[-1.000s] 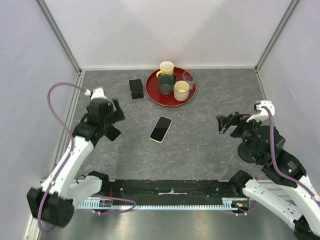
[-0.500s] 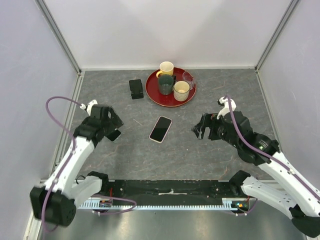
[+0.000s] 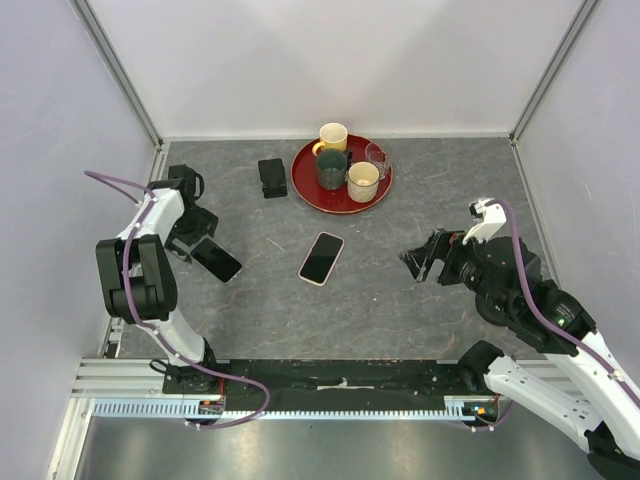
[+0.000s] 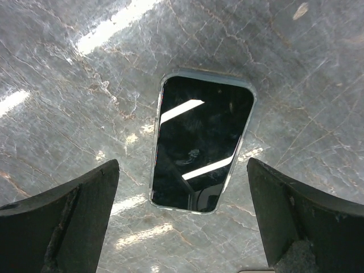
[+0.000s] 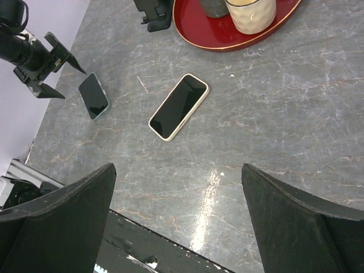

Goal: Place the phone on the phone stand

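Note:
The phone, with a black screen and a cream case edge, lies flat mid-table; it also shows in the right wrist view. A black round shape, probably the phone stand's base, is mostly hidden under my right arm. My right gripper is open and empty, well to the right of the phone, with its fingers spread wide in its own view. My left gripper is open and empty at the far left. It hovers over a second dark phone-like slab with a pale grey edge.
The grey-edged slab lies left of the phone. A small flat black folding piece sits beside a red tray holding three mugs and a glass at the back. Walls close in on the left, right and back.
My left arm has come down lower over the grey-edged slab. My right gripper came in toward the centre, then drew back a little to the right. The phone has not moved.

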### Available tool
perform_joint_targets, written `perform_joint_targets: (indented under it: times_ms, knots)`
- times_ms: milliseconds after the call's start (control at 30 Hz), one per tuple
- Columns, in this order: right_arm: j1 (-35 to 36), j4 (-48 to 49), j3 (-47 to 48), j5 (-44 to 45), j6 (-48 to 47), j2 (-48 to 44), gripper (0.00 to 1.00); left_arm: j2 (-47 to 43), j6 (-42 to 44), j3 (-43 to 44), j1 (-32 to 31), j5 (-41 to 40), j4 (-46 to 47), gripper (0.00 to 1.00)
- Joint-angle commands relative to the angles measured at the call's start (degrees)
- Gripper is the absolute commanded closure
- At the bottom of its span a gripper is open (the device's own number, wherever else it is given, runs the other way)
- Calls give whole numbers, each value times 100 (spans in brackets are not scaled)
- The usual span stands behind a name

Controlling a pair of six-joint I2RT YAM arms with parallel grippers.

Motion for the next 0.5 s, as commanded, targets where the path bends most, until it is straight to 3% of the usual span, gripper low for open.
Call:
perform_joint_targets:
  times_ms: [0,467]
  knots:
    - [13,-8,238,256,-181,62,2,-15,-130,-52,-7,189,352,0]
    - [5,71,212,529,-498,440,2,494,-113,-158,20,515,733,0]
